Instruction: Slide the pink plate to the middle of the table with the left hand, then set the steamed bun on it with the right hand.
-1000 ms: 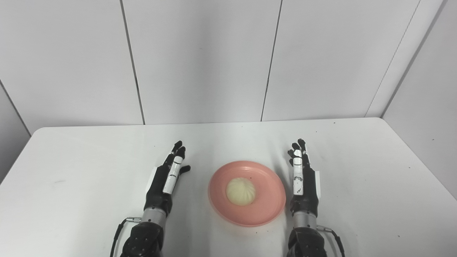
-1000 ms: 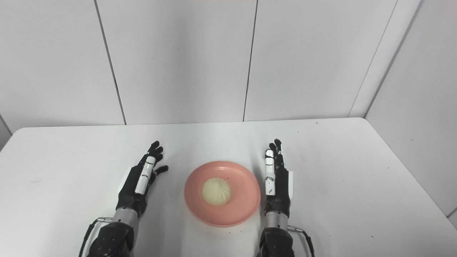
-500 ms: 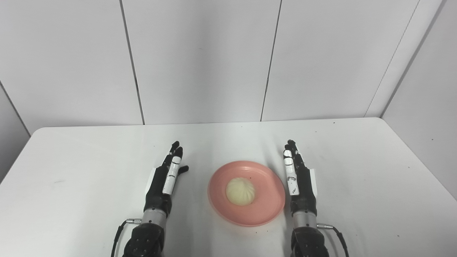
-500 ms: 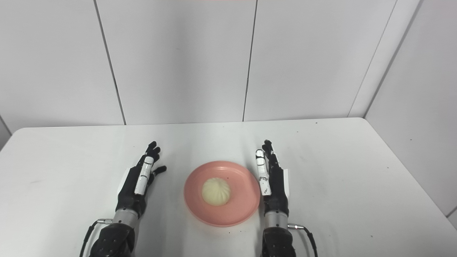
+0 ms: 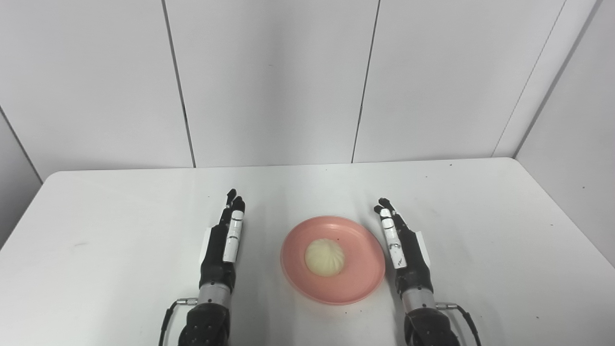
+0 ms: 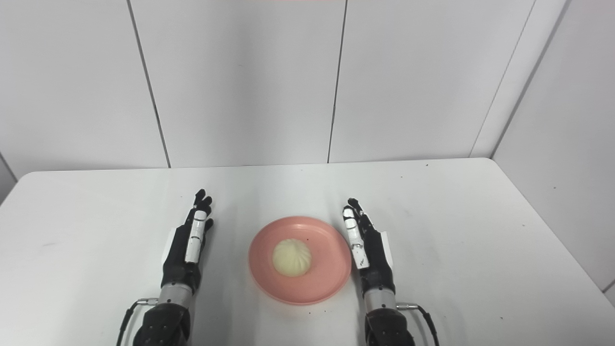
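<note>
Pink round plastic plate (image 5: 358,283) sits near the middle of my white matte table (image 5: 96,240), and on it, a little toward nine o'clock of its centre, rests the pale cream steamed bun (image 5: 325,257), round, with soft pleats gathered to a swirl on top. A tiny dark speck shows on the plate's inner surface at about one o'clock of the bun. I can read no brand, label or writing on the plate, the bun, the table or my hands. My left hand (image 5: 222,245), black with a white strip along one finger, lies at nine o'clock of the plate, clearly apart from its rim, fingers stretched out straight toward twelve o'clock and held close together, holding nothing. My right hand (image 5: 402,245), black with the same kind of white strip, lies at three o'clock of the plate, just beside the rim; whether it touches I cannot tell. Its fingers are also extended, angled slightly toward eleven o'clock, and it grips nothing. Pale grey wall panels (image 5: 269,81) rise behind the table's far edge.
</note>
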Available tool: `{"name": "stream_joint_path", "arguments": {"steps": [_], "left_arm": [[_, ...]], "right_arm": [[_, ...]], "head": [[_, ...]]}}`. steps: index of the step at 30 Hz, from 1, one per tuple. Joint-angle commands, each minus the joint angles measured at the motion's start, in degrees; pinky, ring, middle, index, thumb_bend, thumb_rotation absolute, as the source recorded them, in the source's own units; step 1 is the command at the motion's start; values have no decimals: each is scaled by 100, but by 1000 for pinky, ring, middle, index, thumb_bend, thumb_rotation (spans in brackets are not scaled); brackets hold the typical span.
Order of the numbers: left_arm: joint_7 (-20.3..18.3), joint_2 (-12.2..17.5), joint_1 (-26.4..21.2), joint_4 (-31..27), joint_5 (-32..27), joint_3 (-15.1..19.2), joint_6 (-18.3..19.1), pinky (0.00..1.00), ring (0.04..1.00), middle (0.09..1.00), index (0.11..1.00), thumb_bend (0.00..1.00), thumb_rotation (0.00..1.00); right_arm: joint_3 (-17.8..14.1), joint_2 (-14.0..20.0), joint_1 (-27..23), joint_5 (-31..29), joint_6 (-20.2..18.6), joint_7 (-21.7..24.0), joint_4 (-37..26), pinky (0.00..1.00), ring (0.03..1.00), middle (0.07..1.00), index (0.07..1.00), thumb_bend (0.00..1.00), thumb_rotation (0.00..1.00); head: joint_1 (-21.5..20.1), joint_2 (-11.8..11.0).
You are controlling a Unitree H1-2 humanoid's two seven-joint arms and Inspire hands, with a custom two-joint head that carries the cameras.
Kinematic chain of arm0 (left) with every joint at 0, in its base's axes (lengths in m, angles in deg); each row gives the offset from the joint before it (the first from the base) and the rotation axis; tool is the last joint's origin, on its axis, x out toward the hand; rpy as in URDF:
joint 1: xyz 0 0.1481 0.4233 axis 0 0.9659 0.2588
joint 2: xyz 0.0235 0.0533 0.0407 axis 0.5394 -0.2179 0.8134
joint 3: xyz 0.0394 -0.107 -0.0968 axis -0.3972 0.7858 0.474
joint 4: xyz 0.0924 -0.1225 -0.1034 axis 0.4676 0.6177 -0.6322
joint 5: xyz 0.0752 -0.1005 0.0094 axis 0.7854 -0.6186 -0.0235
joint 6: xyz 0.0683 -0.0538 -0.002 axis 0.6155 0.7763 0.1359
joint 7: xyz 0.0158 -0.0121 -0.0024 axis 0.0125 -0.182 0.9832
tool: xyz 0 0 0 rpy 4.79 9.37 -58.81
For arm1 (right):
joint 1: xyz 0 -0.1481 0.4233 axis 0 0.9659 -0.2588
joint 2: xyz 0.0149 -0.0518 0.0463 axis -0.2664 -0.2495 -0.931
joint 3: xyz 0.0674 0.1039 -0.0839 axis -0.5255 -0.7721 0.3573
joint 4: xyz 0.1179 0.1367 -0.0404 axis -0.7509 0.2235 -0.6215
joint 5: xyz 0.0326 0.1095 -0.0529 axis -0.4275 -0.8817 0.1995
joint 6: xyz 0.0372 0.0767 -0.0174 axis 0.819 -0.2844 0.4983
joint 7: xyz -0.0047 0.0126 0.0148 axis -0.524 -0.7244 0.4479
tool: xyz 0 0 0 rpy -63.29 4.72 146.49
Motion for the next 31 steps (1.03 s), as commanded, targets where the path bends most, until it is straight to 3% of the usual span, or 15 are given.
{"name": "stream_joint_path", "arguments": {"steps": [1, 16, 31], "left_arm": [[93, -104, -148, -50, 31, -6, -306, 1000, 1000, 986, 983, 643, 1000], [125, -173, -191, 123, 50, -12, -362, 1000, 999, 985, 988, 604, 1000], [34, -106, -136, 91, -11, -9, -282, 979, 970, 971, 988, 558, 999]], "right_arm": [[-19, 58, -139, -102, -23, 121, -123, 1000, 931, 871, 888, 728, 1000], [-19, 172, -83, -335, 21, 299, -66, 1000, 919, 876, 890, 744, 1000], [-199, 4, -112, -656, 320, 276, 66, 948, 924, 888, 893, 725, 1000]], "head": [[37, 0], [233, -60], [244, -100]]}}
